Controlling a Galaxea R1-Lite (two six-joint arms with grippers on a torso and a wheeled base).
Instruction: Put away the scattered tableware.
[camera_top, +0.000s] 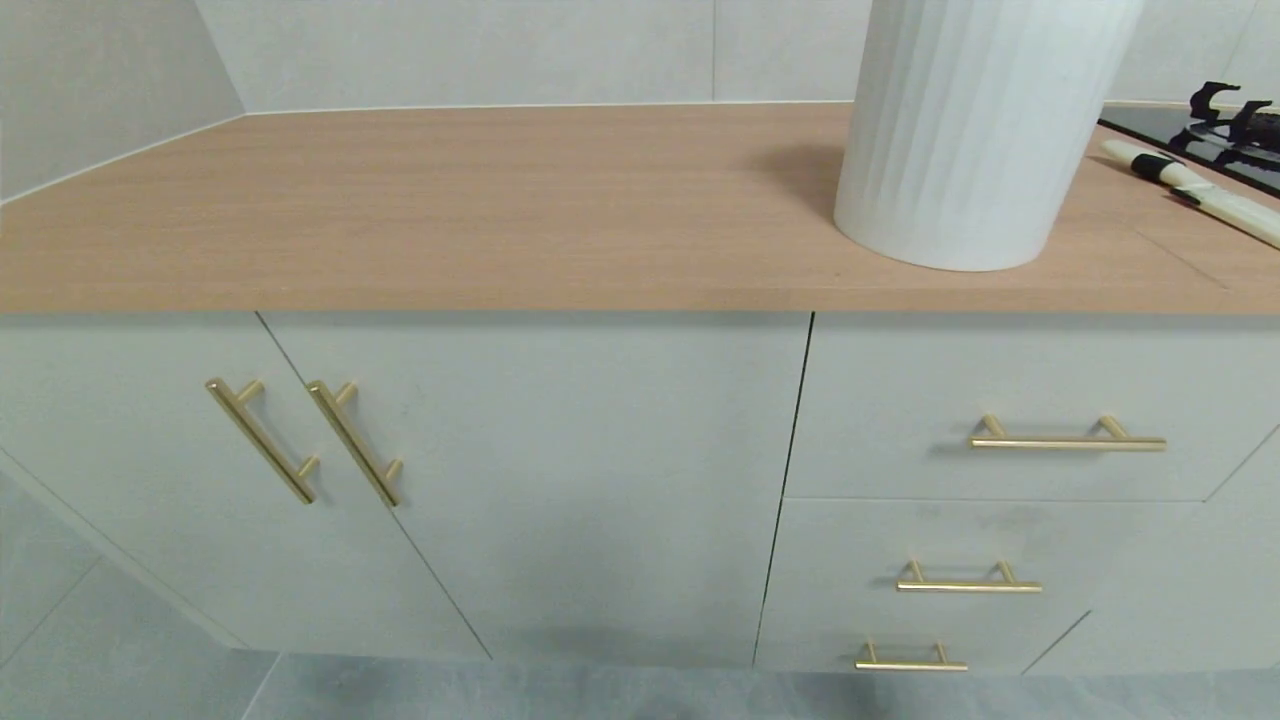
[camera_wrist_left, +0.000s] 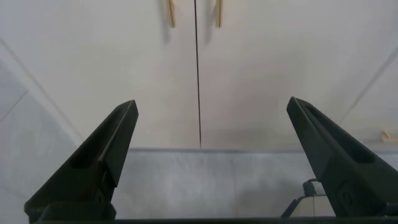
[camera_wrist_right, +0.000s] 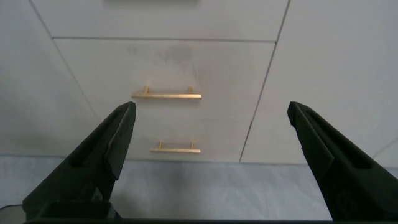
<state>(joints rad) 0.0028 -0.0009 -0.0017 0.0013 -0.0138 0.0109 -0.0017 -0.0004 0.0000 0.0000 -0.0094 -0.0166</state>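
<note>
Fingers (camera_wrist_left: 102, 158) of the left gripper (camera_wrist_left: 211, 104) stand wide apart with nothing between them, low before the seam of the two cabinet doors (camera_wrist_left: 261, 81). The right gripper (camera_wrist_right: 211, 107) is just as wide and empty, facing the lower drawers (camera_wrist_right: 168, 68) and their gold handles (camera_wrist_right: 166, 96).

One piece of scattered tableware shows: a cream-handled utensil (camera_top: 1200, 188) with a black band, flat at the right end of the countertop (camera_top: 450, 200), just beside the black hob (camera_top: 1160, 125) and to the right of the white ribbed container (camera_top: 975, 130). Its kind is too small to tell. Its long axis runs slantwise from the back toward the right edge.

Both pairs of fingers hang well below the countertop. The utensil lies up and to the right of them, so the right arm is likely the nearer.
</note>
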